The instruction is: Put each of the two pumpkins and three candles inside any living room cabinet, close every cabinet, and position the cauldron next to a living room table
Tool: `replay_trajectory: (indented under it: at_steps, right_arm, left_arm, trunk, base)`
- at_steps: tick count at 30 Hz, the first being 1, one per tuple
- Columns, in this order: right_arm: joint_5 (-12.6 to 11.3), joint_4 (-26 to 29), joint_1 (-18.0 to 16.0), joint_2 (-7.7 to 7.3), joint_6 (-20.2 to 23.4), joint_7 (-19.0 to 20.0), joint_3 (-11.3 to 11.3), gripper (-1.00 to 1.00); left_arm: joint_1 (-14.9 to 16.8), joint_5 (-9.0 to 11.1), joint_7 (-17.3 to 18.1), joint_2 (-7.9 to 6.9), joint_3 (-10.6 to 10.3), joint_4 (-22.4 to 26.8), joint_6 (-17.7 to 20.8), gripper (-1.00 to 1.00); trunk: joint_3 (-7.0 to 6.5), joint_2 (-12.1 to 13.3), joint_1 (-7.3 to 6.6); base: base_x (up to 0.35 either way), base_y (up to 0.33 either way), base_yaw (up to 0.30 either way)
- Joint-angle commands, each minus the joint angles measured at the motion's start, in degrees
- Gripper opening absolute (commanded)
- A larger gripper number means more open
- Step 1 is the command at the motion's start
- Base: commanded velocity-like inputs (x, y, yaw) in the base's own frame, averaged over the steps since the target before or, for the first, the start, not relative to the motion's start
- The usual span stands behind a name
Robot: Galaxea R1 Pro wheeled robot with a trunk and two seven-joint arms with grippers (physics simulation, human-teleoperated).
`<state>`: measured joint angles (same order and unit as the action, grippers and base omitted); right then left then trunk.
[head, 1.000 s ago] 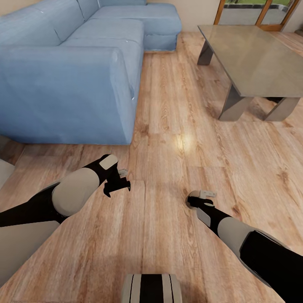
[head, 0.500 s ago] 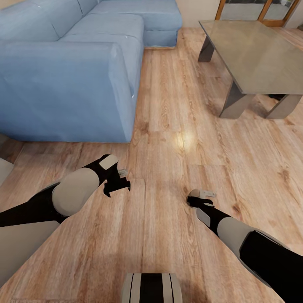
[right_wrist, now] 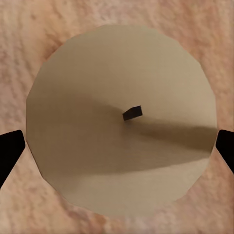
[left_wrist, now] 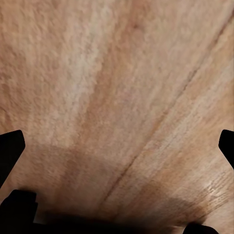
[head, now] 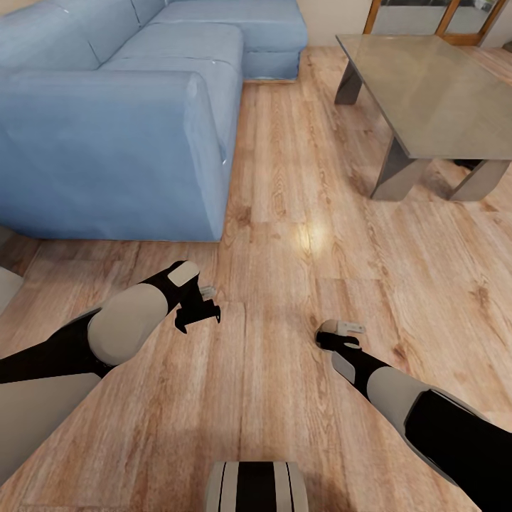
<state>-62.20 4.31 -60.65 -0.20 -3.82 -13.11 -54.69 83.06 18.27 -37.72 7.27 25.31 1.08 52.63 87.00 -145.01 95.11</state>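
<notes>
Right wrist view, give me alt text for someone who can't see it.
A beige candle seen from straight above, its small dark wick at the centre, standing on a wooden floor. The right claw is open, one dark fingertip on either side of it.

Over the full second the only change is the head camera: it shifts a little, so the blue sofa (head: 121, 114) and the glass-topped table (head: 434, 92) sit slightly differently in frame against the wood floor (head: 284, 213), with the table's near legs higher and less of the doorway behind it visible. That shift is all in the first half; over the last half second the frame is identical. Within the frame, neither arm shows any displacement, and nothing on the floor moves.
</notes>
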Motion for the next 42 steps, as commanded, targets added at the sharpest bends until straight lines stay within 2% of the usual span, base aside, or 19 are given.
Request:
replay_trajectory:
  at_steps: [1,27,36,37,42]
  right_arm:
    - [-0.9,0.1,0.0,-0.04,-0.1,-0.2,-0.3,-1.00]
    - [-0.8,0.2,0.0,-0.06,-0.2,-0.2,-0.3,-1.00]
    - [-0.7,0.3,0.0,-0.18,0.0,-0.3,-0.3,-1.00]
    - [-0.7,0.3,0.0,-0.17,0.1,-0.4,-0.4,-1.00]
    - [-0.6,0.3,0.0,-0.15,0.1,-0.4,-0.3,-1.00]
  left_arm:
    - [0.0,0.5,-0.6,0.02,0.1,0.1,0.1,1.00]
    - [0.0,0.4,-0.6,0.02,0.1,0.1,0.0,1.00]
    - [0.0,0.4,-0.5,-0.03,0.1,0.1,-1.0,1.00]
    - [0.0,0.4,-0.4,-0.05,0.1,0.1,-1.4,1.00]
    - [0.0,0.4,0.6,0.05,0.1,0.1,-8.8,1.00]
  trunk:
    - [0.04,0.0,-0.01]
    - [0.04,0.0,-0.01]
    - [-1.96,0.1,-0.24]
    - [-2.18,0.1,-0.26]
    - [-3.29,0.2,-0.39]
  base:
    - [0.000,0.000,0.000]
    - [0.000,0.000,0.000]
    - [0.000,0.000,0.000]
    - [0.000,0.000,0.000]
    - [0.000,0.000,0.000]
